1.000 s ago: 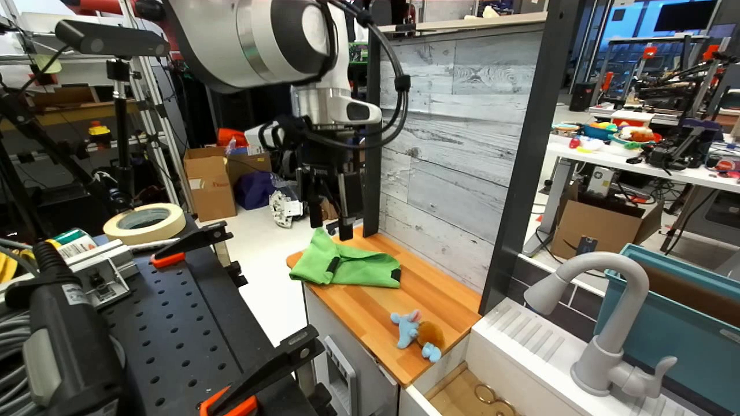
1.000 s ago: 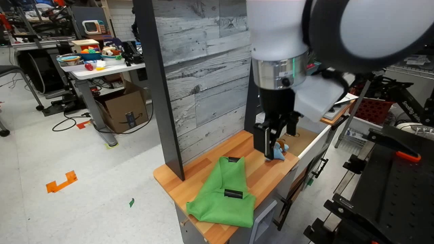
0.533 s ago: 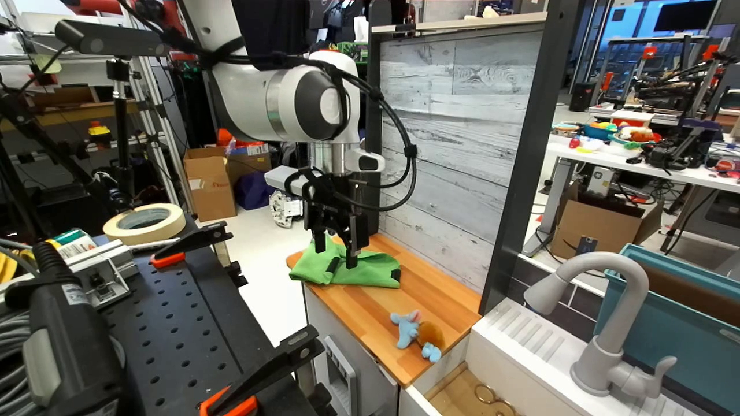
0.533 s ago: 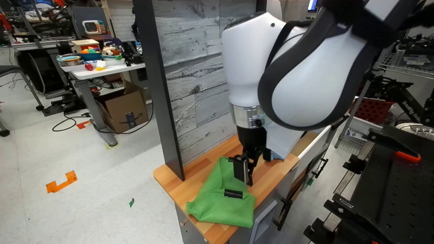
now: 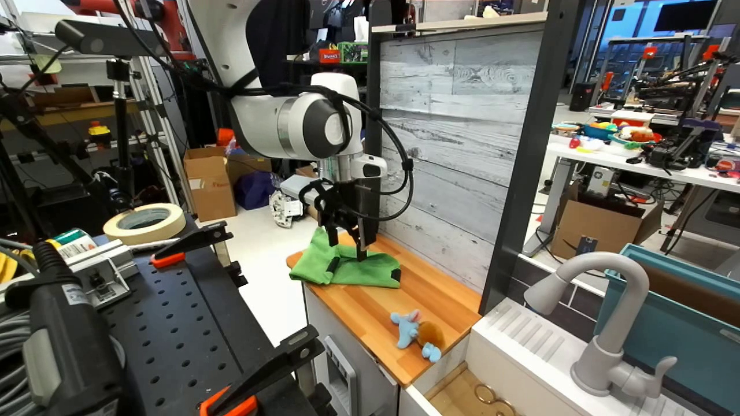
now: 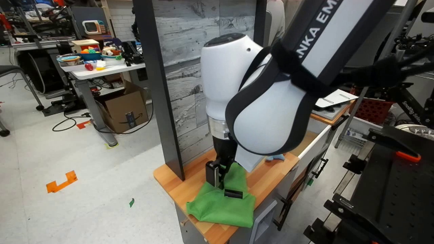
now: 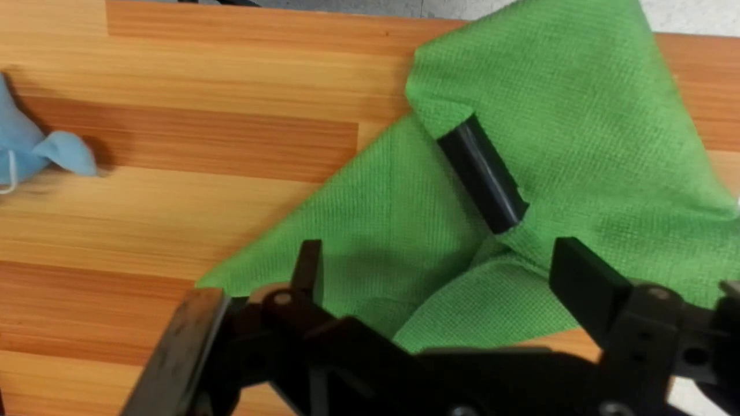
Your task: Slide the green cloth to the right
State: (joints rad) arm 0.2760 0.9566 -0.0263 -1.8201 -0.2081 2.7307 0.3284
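Observation:
The green cloth lies rumpled and folded on the wooden top, with black strips on it. It shows in both exterior views [image 5: 370, 275] [image 6: 225, 211] and fills much of the wrist view [image 7: 584, 110]. My gripper [image 5: 347, 248] points down over the middle of the cloth; in an exterior view [image 6: 218, 184] it hides part of it. In the wrist view the gripper [image 7: 437, 254] is open, its two fingers wide apart with only cloth visible beneath. No cloth is pinched. Whether the fingertips touch the cloth I cannot tell.
A blue and brown plush toy [image 5: 407, 332] lies on the wooden top [image 5: 445, 297]; part of it shows in the wrist view [image 7: 23, 138]. A grey wood-pattern panel [image 5: 457, 138] stands along the top's edge. A sink with a grey faucet [image 5: 618, 323] adjoins it.
The arm has come down and swung across, bringing my open gripper from above and beside the cloth to low over its middle. The cloth and the toy have not moved.

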